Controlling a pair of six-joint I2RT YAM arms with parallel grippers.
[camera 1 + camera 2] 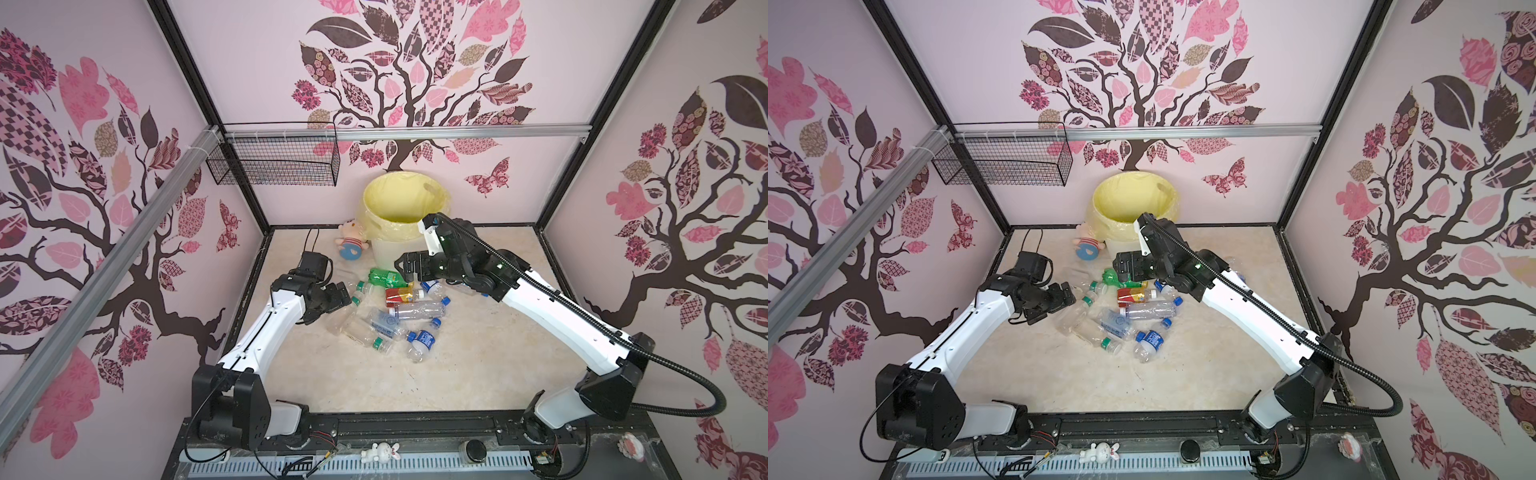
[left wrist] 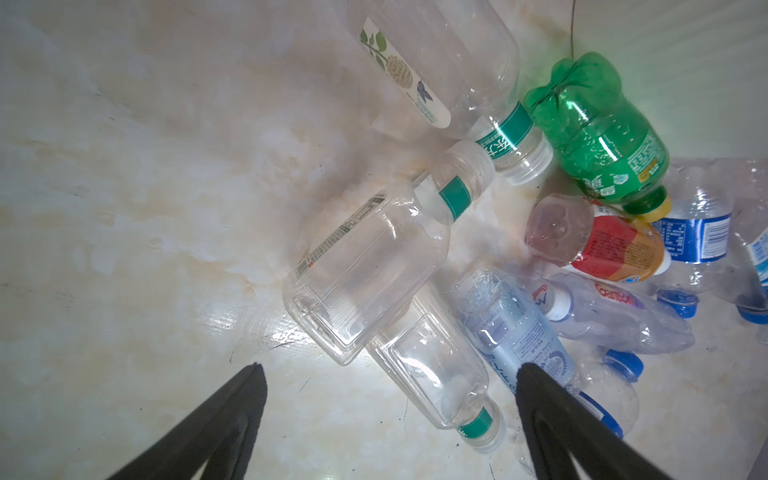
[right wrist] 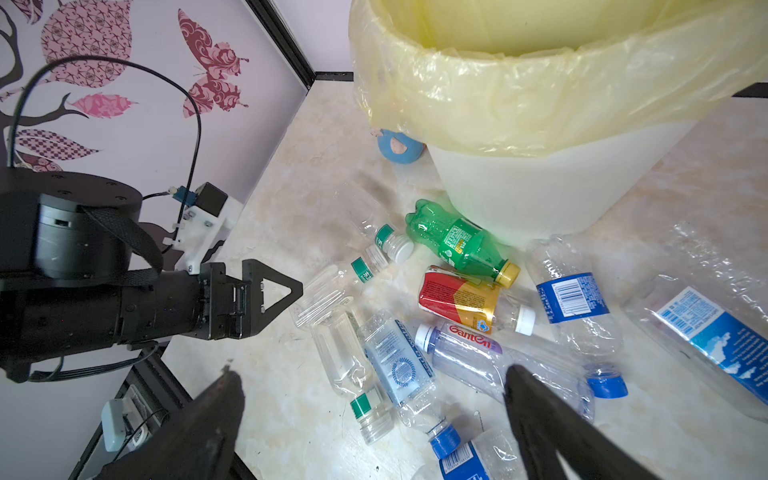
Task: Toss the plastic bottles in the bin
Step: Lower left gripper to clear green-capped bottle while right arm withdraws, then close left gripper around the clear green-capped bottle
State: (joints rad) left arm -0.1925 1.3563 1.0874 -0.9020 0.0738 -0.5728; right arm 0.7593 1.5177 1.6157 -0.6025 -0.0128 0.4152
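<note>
Bottles in a heap, bin just behind them

The plastic bottles [image 1: 415, 309] lie mid-surface [image 1: 353, 386], mostly clear, one green, one red-labelled. The cream bin [image 1: 388, 254] with its yellow bag stands by the back wall. The near side is bare. The left pincer [image 1: 340, 294] and the right pincer [image 1: 404, 266] gape wide and hold nothing.

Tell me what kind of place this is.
Likely a robot test booth: pink tree-patterned wall panels in a black metal frame, two white-and-black robot arms mounted on a black front rail.
</note>
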